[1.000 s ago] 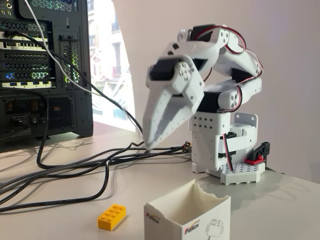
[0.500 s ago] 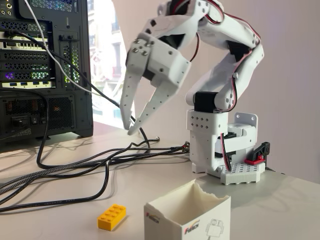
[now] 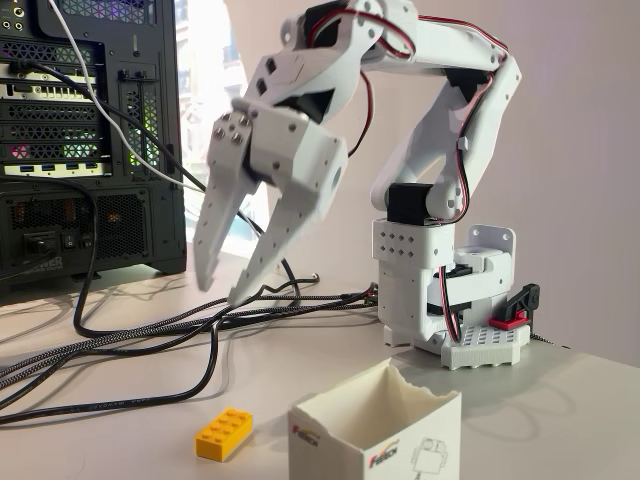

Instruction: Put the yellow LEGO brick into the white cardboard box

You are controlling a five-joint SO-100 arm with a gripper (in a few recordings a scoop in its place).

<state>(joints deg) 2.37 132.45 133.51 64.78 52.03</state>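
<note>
White gripper (image 3: 222, 287) raised above the table (image 3: 300, 360), fingers spread and empty — yellow brick (image 3: 223, 434) lying just left of the white box (image 3: 377, 430), apart.

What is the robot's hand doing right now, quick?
Hand: open and holding nothing, up in the air above the table. The yellow LEGO brick lies on the table beside the white cardboard box.

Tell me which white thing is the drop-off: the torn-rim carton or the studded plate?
The white cardboard box at the front, open-topped with a logo, beside the yellow LEGO brick; the studded base plate carries the arm.
</note>
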